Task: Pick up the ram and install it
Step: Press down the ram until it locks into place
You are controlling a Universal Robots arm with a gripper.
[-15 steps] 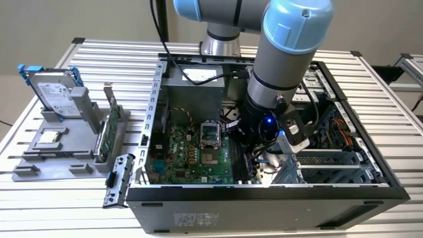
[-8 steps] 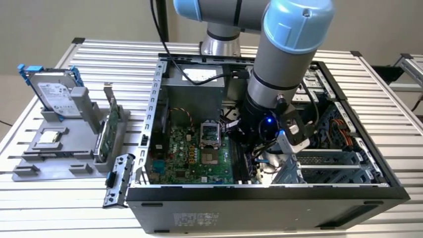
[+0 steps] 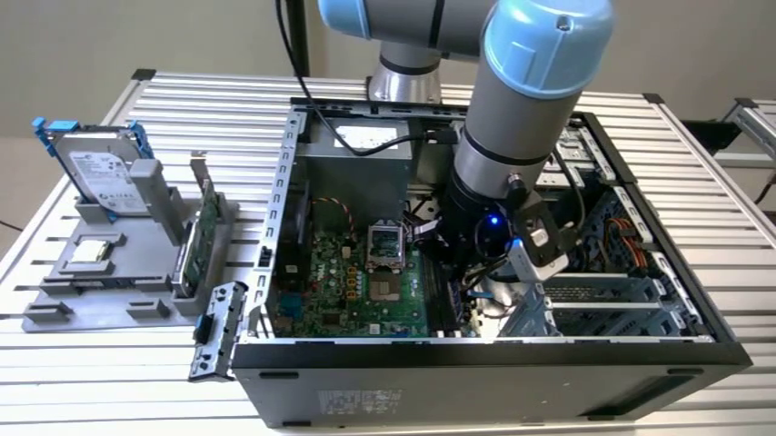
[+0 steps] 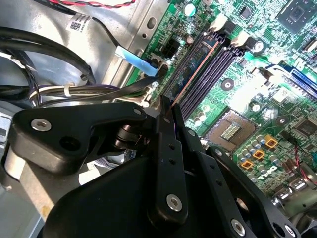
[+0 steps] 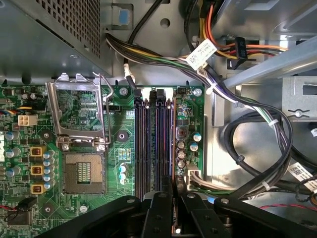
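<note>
Ram (image 4: pixel 194 67): stands on its long edge along the outermost of the memory slots (image 5: pixel 148 144), on the side away from the CPU socket (image 5: pixel 81 171). In the second wrist view its dark face and a copper-coloured edge run the length of that slot. In the first wrist view I see it edge-on (image 5: pixel 172 148), a thin line beside a row of small capacitors (image 5: pixel 182 151). I cannot tell whether it is pushed fully home. The neighbouring slots hold nothing.

My gripper (image 4: pixel 168 111): fingers pressed together on the middle of the ram, pinching it between the black pads. The first wrist view (image 5: pixel 173 191) shows the same, with the stick running straight out from between the fingertips.

Around it: the socket is bare, its metal frame (image 5: pixel 79 114) swung up and open. Three orange-topped parts (image 5: pixel 35 169) sit in a line on the socket's other side. A bundle of black and coloured cables (image 5: pixel 247 124) loops past the board's edge near the slots. The perforated wall of the power supply (image 5: pixel 49 34) is beyond the socket.

Exterior view: my arm (image 3: pixel 522 109) reaches down into the open case (image 3: pixel 485 363), wrist low over the motherboard (image 3: pixel 352 282), towards the exterior view's right of the socket. To the exterior view's left of the case, a grey fixture (image 3: pixel 97 263) on the slatted table (image 3: pixel 97 363) carries a hard drive (image 3: pixel 104 168) standing upright and a green card (image 3: pixel 206 227) on edge, well apart from the ram.
</note>
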